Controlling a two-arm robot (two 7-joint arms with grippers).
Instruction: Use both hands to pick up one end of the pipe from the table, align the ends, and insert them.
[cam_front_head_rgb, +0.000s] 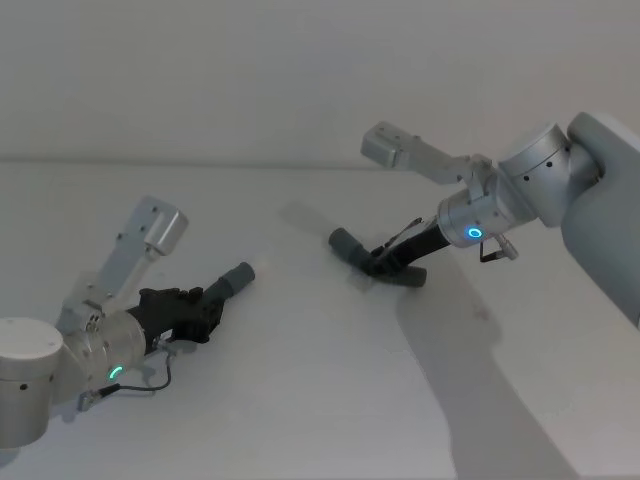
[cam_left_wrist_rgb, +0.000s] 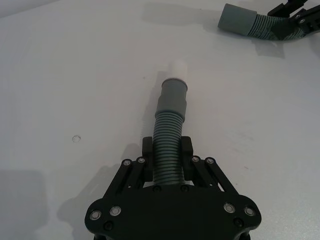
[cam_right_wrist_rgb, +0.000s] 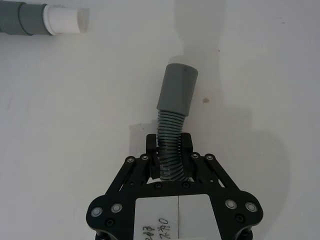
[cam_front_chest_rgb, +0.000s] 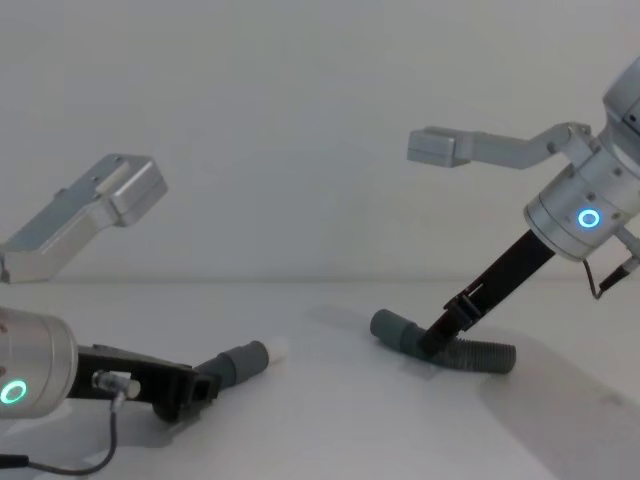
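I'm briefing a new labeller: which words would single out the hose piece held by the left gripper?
On the white table, look to the robot's left side, where the left gripper is shut on a grey corrugated hose piece. Its free end carries a whitish tip; the other piece, in the right gripper, ends in a plain grey socket.

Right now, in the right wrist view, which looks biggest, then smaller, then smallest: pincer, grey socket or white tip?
1. right pincer, nearest the camera, so it looms.
2. grey socket.
3. white tip, farther off, so its true size is unsure.
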